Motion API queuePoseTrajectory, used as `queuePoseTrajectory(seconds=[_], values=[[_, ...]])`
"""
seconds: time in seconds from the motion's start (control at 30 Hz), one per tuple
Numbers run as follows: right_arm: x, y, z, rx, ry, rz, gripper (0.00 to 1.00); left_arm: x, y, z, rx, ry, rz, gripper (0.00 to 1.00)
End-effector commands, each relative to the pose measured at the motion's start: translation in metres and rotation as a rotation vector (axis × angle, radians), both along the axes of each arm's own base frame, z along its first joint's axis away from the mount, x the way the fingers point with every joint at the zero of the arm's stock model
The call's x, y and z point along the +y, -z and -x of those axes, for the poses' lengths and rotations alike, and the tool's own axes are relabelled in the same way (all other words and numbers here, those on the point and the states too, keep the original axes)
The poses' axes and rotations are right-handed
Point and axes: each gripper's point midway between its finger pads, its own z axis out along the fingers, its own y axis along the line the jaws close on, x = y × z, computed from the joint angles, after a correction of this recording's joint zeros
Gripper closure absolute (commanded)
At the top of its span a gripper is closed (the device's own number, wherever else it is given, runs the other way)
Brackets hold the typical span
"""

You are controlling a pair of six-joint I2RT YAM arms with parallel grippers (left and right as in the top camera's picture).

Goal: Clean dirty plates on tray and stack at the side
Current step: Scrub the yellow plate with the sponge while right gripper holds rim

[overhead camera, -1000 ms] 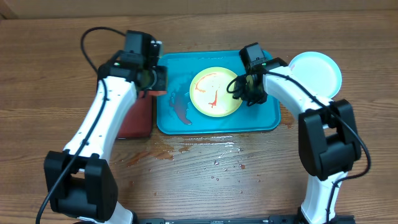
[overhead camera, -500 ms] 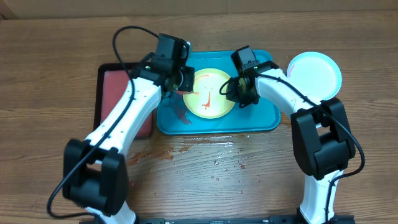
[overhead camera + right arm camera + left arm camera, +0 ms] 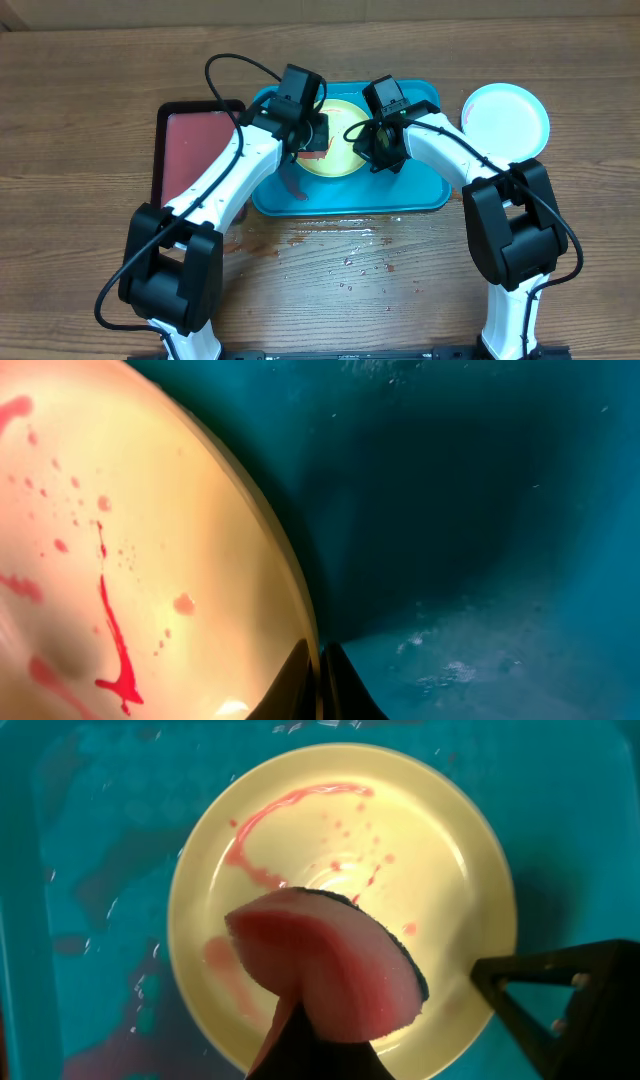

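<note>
Yellow-green plate (image 3: pixel 342 158) is where your attention belongs: it lies flat in the blue tray (image 3: pixel 420 197), toward the back and between your two arms, with a red sauce arc and scattered drops on its face.

Two things have changed in the last second. Your left arm has swung in from over the black-rimmed tray (image 3: pixel 195 150) at the left and now hangs above the plate, its left jaws pinching a pink sponge (image 3: pixel 330 970) that is folded into a hump. The wrist view shows the sponge over the plate's middle, but you cannot tell from it whether the sponge is pressing down or just hovering. Your right jaws, which were part-way open at the plate's right edge, have closed. The right wrist view shows them pressed together on the plate's rim, low against the tray floor.

That reads as the setup for scrubbing: one side steadies the plate, the other brings the sponge. The sauce looks untouched, so no cleaning of this plate shows yet.

The light blue plate (image 3: pixel 507 118) sits on the bare surface to the right of the tray and looks clean. Water and reddish spatter (image 3: pixel 320 240) lie on the surface in front of the tray.
</note>
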Motion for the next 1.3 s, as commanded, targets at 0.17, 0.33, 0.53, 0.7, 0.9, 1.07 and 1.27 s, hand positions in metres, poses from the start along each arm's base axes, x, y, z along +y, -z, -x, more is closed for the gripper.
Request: queuePoseTrajectory(seconds=[0.17,0.33,0.53,0.7,0.9,1.07,1.27], values=[[0.011,-0.001,0.002,0.011,0.030,-0.038,0.96,-0.010,0.031,-0.011,0.022,-0.076,0.005,0.96],[0.011,-0.001,0.002,0.011,0.028,-0.038,0.96,-0.013,0.051,-0.016,0.040,-0.093,0.016,0.96],[0.010,0.000,0.005,0.022,0.021,-0.031,0.96,-0.019,0.059,-0.028,0.009,-0.108,0.043,0.95],[0.008,0.001,0.009,0.033,0.003,-0.020,0.96,-0.016,0.081,-0.029,0.034,-0.121,0.028,0.96],[0.008,0.002,0.010,0.036,-0.002,-0.016,0.96,0.002,0.090,-0.025,0.041,-0.118,-0.088,0.96],[0.008,0.001,0.010,0.034,-0.002,-0.017,0.96,0.036,0.096,-0.014,0.075,-0.139,-0.248,0.96],[0.008,0.001,0.009,0.033,-0.003,-0.017,0.96,0.041,0.086,-0.017,0.090,-0.115,-0.278,0.96]])
